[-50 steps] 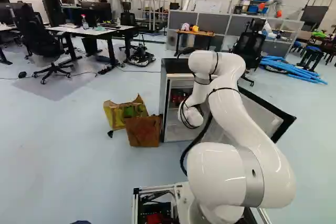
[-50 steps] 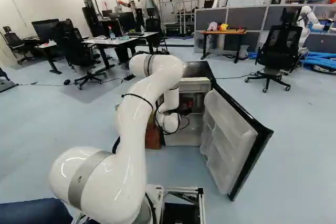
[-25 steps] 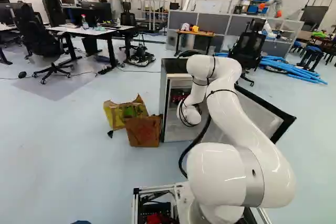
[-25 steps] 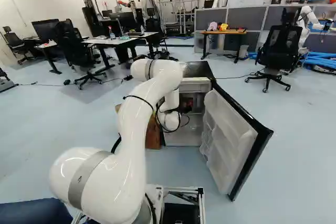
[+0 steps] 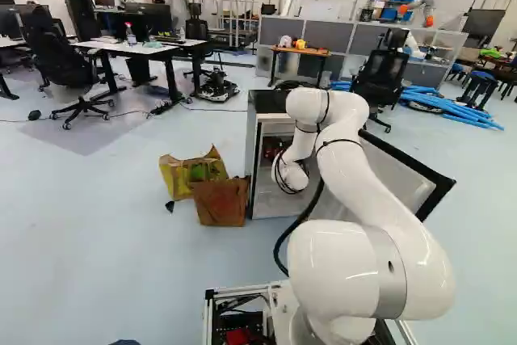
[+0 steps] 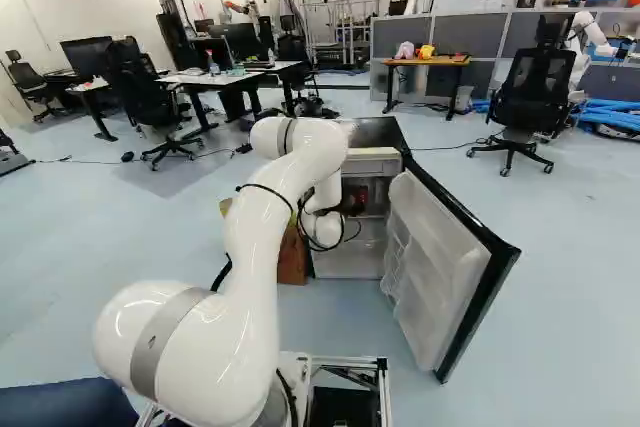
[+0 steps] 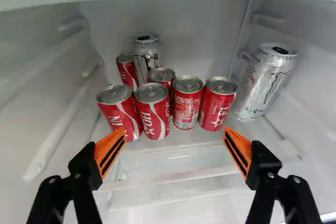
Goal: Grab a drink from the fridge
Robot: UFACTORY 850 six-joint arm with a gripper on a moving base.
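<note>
Right now the claw [image 7: 169,150] faces into the open fridge [image 6: 368,265], its two fingers spread wide and holding nothing. Just ahead of it, red cans [image 7: 151,109] stand bunched on the shelf [image 7: 173,170], a silver can [image 7: 266,81] tilted beside them.

red cans [image 7: 152,111]: six | silver cans [image 7: 268,85]: two | cans in total: eight | fridge [image 5: 266,101]: one | fridge door [image 6: 435,262]: one | yellow bag [image 5: 174,177]: one | brown box or bag [image 5: 221,204]: one | wooden-topped table [image 6: 425,61]: one | orange pads [image 7: 103,149]: two
</note>
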